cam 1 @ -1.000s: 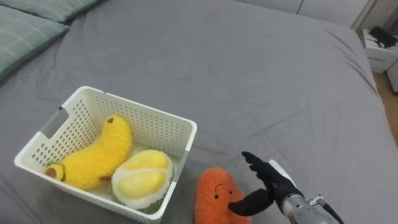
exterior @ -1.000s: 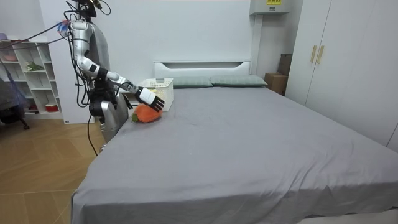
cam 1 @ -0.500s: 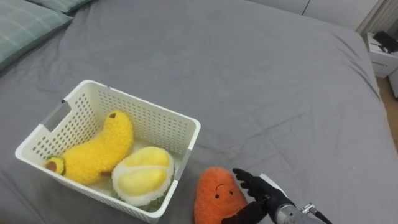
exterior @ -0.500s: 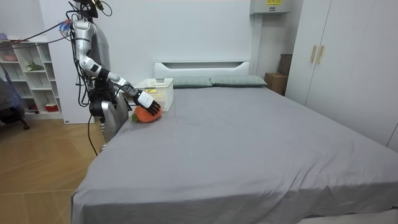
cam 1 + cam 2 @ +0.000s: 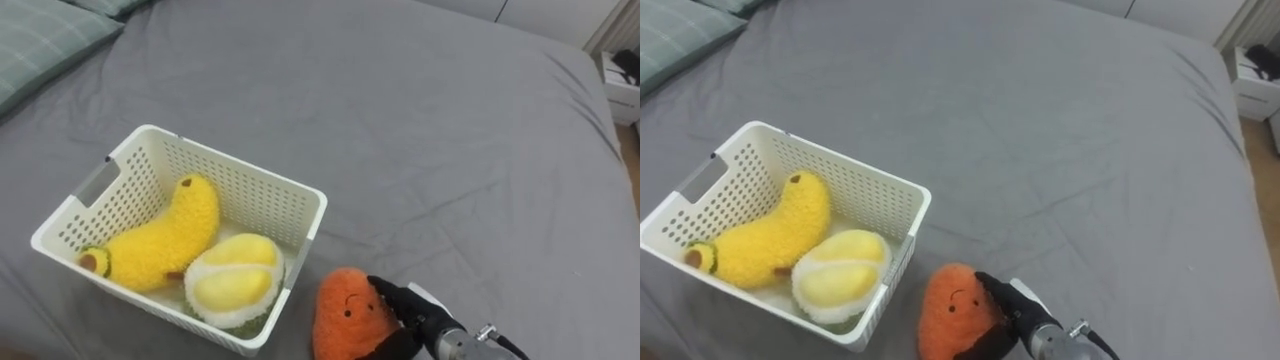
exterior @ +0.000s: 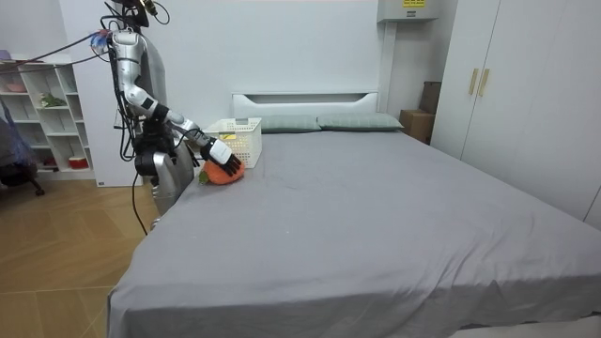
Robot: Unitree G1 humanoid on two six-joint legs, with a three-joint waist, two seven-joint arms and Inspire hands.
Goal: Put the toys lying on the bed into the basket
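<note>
Just off the near right corner of the white perforated basket [image 5: 262, 192], an orange plush toy [image 5: 340, 312] with a small stitched face lay on the grey bed sheet [image 5: 420, 130], close to the basket's wall. The robot's right hand [image 5: 410, 310] came in from the side away from the basket and rested against the toy. Its dark fingers [image 5: 385, 292] were curled over the toy's upper right flank and its thumb was tucked in under the front, but the hand was still open, not closed round the toy. The toy sat on the sheet rather than in the air. Inside the basket lay a yellow plush banana [image 5: 160, 245], stretched from the left end toward the middle, and a plush durian [image 5: 232, 285] lay in the near right part, touching the banana's side. Beyond the basket's far left end, green checked pillows [image 5: 40, 40] lay at the head of the bed. From the room view, the robot stood on the floor at the edge of the bed beside the basket, its right arm reaching down onto the toy.
</note>
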